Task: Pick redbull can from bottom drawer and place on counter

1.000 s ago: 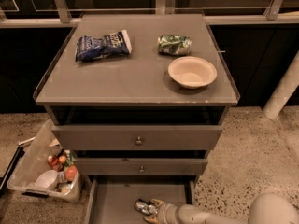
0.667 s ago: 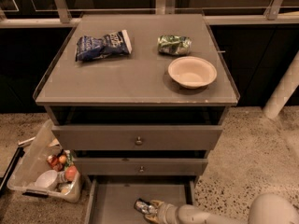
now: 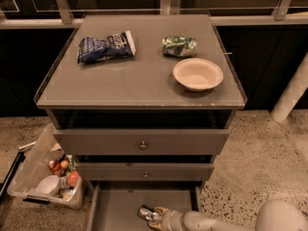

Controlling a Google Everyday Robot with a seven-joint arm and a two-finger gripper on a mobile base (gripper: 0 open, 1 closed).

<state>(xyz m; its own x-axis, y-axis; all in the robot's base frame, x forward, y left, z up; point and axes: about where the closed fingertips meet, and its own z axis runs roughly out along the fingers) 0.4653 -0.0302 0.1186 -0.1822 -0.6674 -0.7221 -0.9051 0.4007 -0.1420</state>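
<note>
The redbull can [image 3: 146, 213], slim and silver, lies on its side on the grey floor of the open bottom drawer [image 3: 118, 206], at the foot of the cabinet. My gripper [image 3: 155, 217] reaches in from the lower right and is right at the can, touching or around its right end. The arm [image 3: 202, 222] runs off towards the lower right. The counter [image 3: 139, 76] is the broad grey top slab with a thin raised rim, well above the gripper.
On the counter lie a dark-blue snack bag [image 3: 105, 46], a green-and-silver can [image 3: 179, 46] and a beige bowl [image 3: 198, 74]. Two closed drawer fronts with knobs [image 3: 142, 145] sit above the open drawer. A clear bin of items [image 3: 45, 177] stands on the floor to the left.
</note>
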